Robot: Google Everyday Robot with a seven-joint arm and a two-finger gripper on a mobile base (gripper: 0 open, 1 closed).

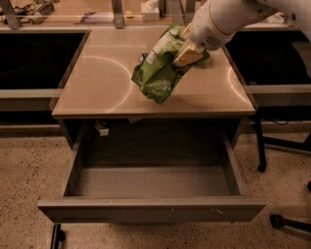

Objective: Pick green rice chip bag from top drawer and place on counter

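The green rice chip bag (158, 73) hangs crumpled from my gripper (187, 54) above the middle of the counter (97, 82). The gripper is shut on the bag's upper right end, with tan fingers (184, 57) pinching it. The white arm reaches in from the upper right. The bag's lower tip is just above or touching the counter; I cannot tell which. The top drawer (150, 182) is pulled wide open below the counter's front edge, and its grey floor shows nothing inside.
A small dark object (142, 57) peeks out behind the bag on the counter. Dark openings flank the counter left and right. A chair base with castors (279, 221) stands on the speckled floor at right. Clutter lies on a far table (29, 9).
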